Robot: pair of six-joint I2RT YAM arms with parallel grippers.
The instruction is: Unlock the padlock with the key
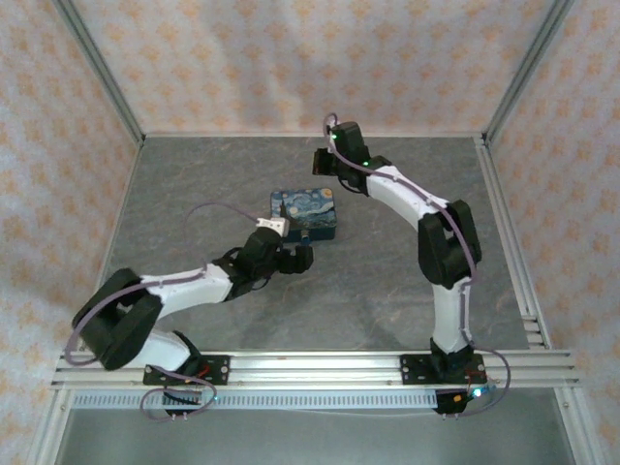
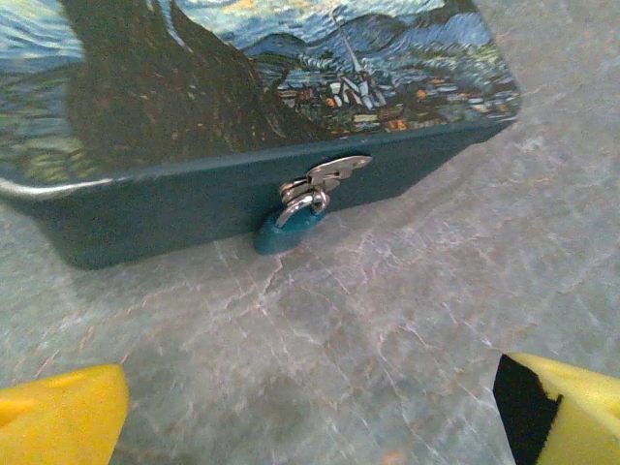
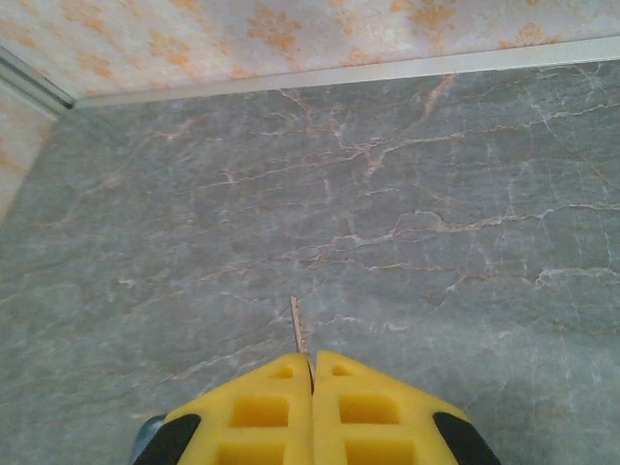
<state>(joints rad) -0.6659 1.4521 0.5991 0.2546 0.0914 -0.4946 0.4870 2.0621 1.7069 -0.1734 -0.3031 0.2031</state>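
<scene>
The small teal padlock (image 2: 284, 232) hangs from the silvery hasp (image 2: 325, 178) on the front wall of the dark blue starry-print tin (image 2: 291, 87). My left gripper (image 2: 310, 426) is open, its yellow fingertips (image 2: 60, 418) wide apart over bare table a short way in front of the padlock. In the top view the left gripper (image 1: 296, 258) sits just near of the tin (image 1: 303, 213). My right gripper (image 3: 312, 366) is shut on the key (image 3: 298, 325), whose thin pale blade sticks out past the tips. The right gripper (image 1: 325, 161) hovers beyond the tin's far side.
The grey marble-pattern table (image 1: 387, 281) is walled by patterned panels (image 1: 291, 58) at the back and sides. An aluminium rail (image 1: 320, 366) runs along the near edge, holding both arm bases. Bare floor lies under the right gripper, near the back wall edge (image 3: 339, 77).
</scene>
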